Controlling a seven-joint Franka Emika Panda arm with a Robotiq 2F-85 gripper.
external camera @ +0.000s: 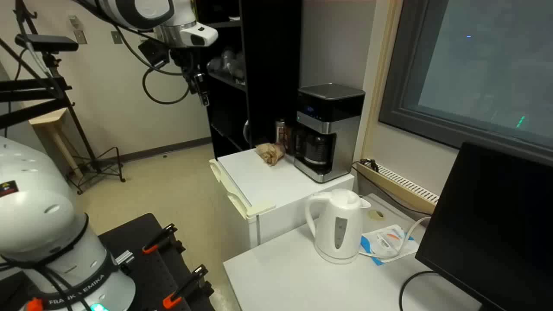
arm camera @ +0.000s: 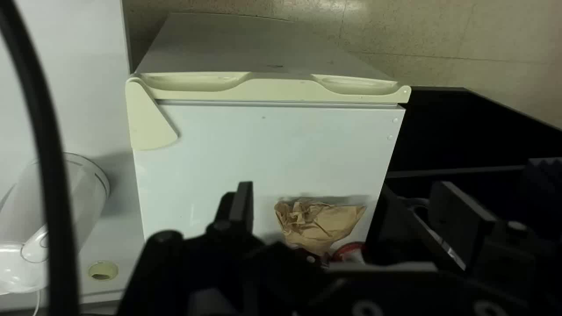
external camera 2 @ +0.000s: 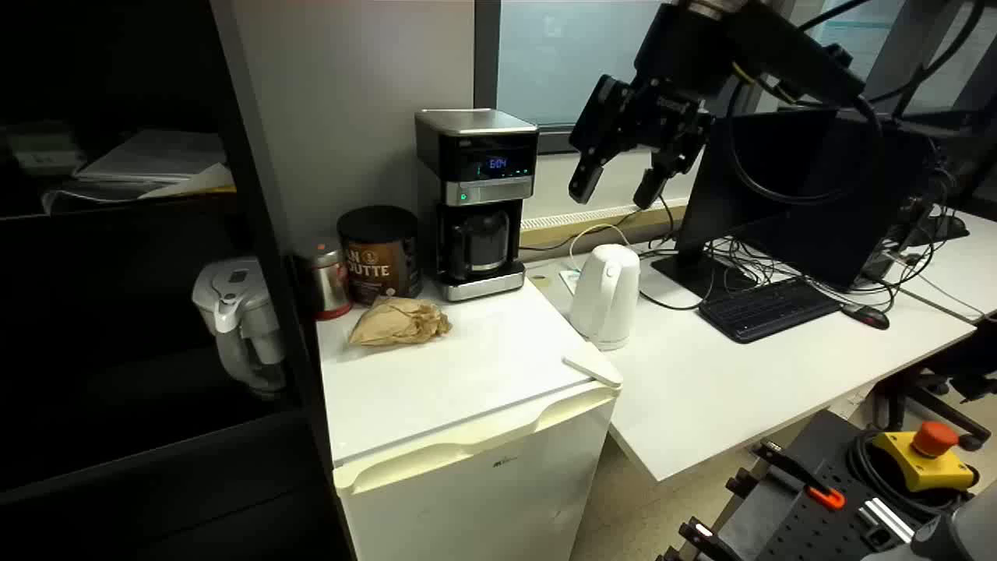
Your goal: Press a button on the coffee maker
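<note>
Standing, long axis vertical, the coffee maker [external camera 2: 478, 195] faces the fridge's [external camera 2: 475, 483] front; jaws spread.

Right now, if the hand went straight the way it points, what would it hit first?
The hand would probably meet the white top of the mini fridge, missing the crumpled paper bag; depth is unclear.

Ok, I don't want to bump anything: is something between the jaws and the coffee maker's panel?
Nothing visible stands between the open jaws and the front panel of the coffee maker. The brown paper bag lies on the white fridge and the white kettle stands on the desk, both lower than the panel.
</note>
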